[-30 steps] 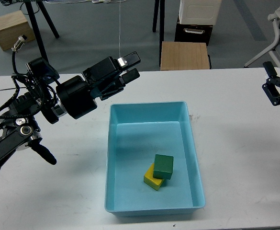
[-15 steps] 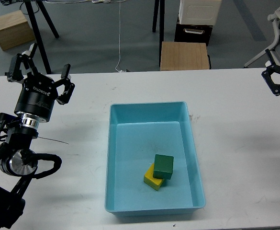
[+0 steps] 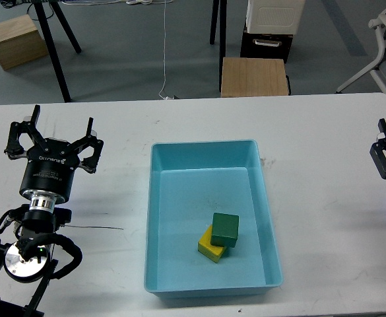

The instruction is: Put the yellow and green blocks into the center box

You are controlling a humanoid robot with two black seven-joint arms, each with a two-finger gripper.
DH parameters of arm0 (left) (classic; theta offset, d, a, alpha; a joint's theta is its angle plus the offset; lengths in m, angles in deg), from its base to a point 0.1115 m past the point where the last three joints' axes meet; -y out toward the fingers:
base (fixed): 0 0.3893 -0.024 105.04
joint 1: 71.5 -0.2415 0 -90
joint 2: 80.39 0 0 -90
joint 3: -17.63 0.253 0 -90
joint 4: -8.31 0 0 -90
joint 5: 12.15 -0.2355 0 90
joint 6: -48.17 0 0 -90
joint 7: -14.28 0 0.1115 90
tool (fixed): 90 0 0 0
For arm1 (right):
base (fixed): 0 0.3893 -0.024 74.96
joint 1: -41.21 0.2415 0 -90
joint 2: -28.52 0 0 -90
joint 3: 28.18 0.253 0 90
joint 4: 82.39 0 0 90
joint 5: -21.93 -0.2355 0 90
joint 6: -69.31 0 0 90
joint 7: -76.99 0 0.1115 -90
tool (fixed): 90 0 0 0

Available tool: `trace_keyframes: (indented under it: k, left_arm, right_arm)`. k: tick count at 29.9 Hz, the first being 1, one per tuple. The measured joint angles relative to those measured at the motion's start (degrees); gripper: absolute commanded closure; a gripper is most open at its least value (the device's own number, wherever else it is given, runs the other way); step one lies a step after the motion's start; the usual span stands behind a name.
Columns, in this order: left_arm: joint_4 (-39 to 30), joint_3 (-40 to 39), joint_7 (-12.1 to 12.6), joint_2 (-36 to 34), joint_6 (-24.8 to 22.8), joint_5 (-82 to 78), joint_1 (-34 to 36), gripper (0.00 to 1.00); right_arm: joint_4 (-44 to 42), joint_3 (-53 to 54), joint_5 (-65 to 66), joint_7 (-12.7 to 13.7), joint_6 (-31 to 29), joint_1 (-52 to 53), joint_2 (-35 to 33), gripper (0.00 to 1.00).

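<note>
Blocks: green block [image 3: 225, 229] sits inside the center box [image 3: 163, 218], toward its near right part, resting partly on top of the yellow block [image 3: 208, 248], which lies on the box floor and shows at the green one's near left side. The two touch.
Center box: light blue, open-topped, rectangular, standing on the white bench [image 3: 324, 165] about midway between the two arms; its long side runs away from the head camera.
Left gripper [image 3: 53, 140]: over the bench to the left of the box, well apart from it, pointing away from the camera. Its fingers [image 3: 91, 140] are spread wide with nothing between them.
Right gripper [image 3: 385, 156]: at the right edge of the view, above the bench and well apart from the box. Only a small dark part shows; its fingers look bare, though how wide they stand I cannot tell for sure.
Bench surface: a thin dark wire [image 3: 94, 228] sticks out over it from the left arm's wrist.
Background: wooden stool [image 3: 255, 76] beyond the far edge of the bench, a wooden crate [image 3: 14, 41] on the floor at far left, black tripod legs [image 3: 53, 46] beside it.
</note>
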Motion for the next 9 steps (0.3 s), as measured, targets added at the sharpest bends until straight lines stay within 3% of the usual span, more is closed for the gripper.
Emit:
trace_keyframes:
  k: [9]
  left_arm:
    - [-3.79,0.06,-0.38,3.66,-2.12,0.06,-6.09,0.0]
  right_arm:
    - [-0.18,-0.01,-2.56,-0.12,-2.85,-4.85,7.34,0.01]
